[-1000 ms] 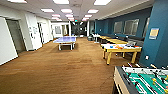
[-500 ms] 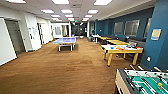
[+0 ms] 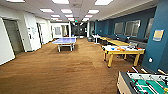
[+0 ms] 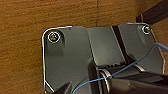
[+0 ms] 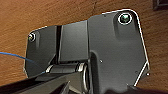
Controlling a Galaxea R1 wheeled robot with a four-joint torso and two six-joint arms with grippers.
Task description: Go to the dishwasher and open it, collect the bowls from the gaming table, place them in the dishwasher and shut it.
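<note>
The gaming table, a table-football table with a green field and rods, stands at the lower right of the head view, cut off by the picture's edge. I cannot make out any bowls on the part that shows. The dishwasher is out of view. In the left wrist view the robot's dark plate hangs over brown carpet. The right wrist view likewise has the dark plate above the carpet.
A long room with brown carpet runs ahead. A blue ping-pong table stands mid-room on the left. A yellow-legged table with colourful items on top is at the right, near a dark blue wall. White walls and doorways line the left.
The whole head picture has shifted a little, so the camera has moved. The table-football table now sits slightly lower at the lower right corner.
</note>
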